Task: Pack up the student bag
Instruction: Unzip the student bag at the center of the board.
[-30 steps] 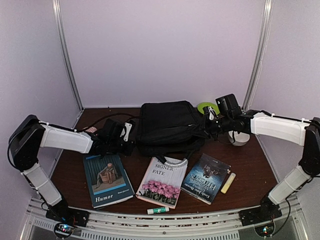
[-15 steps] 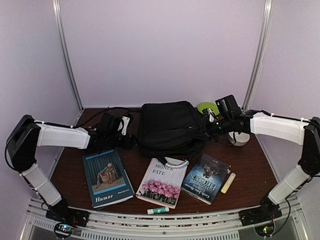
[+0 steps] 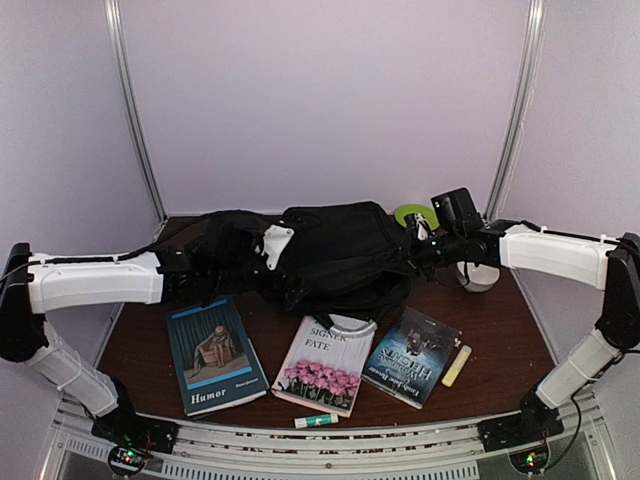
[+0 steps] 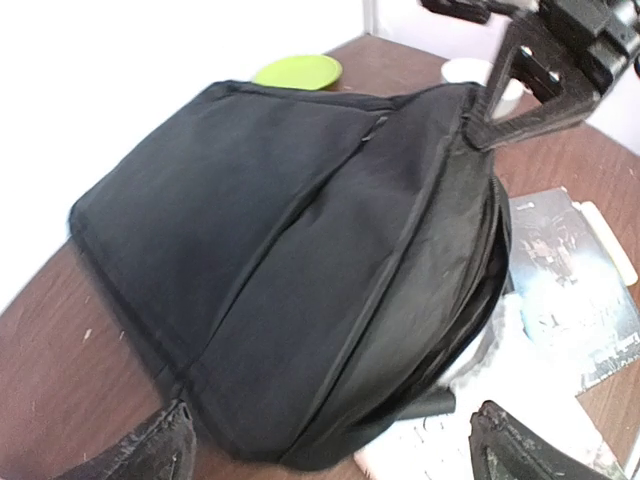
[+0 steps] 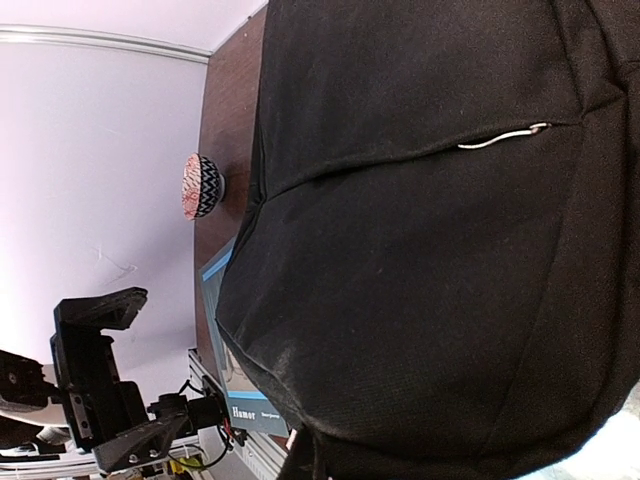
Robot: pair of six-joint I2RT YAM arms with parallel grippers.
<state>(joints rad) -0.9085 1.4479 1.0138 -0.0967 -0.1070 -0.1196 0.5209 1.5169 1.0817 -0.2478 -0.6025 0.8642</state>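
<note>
Left hand [image 4: 330,455]: wide open and holding nothing. Its two black fingertips [image 4: 160,450] sit far apart.
Right hand [image 3: 418,250]: squeezed tight shut. Its tip touches one corner of the bag. I cannot tell if it pinches any cloth.
Student bag [image 3: 335,250]: big, black and soft. It lies on the desk between the two hands, its edge at the right hand raised. It is right in front of the open left hand, and the right hand is at its other end.
Zipper pull [image 5: 505,133]: a thin silver bit on the bag, close in front of the right hand.
Desk [image 3: 140,340]: dark brown wood.
Humor book [image 3: 215,360]: blue and lying flat, just beside the left hand, on the side nearer the arm bases.
Flower book [image 3: 325,365]: white with pink flowers. Its top edge touches the bag, just ahead of the left hand's fingertips.
Dark book [image 3: 412,355]: flat on the desk, near the right hand, on the side nearer the arm bases.
Green plate [image 3: 415,213]: just beside the right hand, on its far side.
White cup [image 3: 478,277]: behind the right hand, partly hidden by the arm.
Glue stick [image 3: 317,421]: white and green, well apart from both hands.
Yellow stick [image 3: 456,365]: pale, just beside the dark book.
Bowl [image 5: 200,185]: small and red with a pattern, past the bag, well apart from the right hand.
</note>
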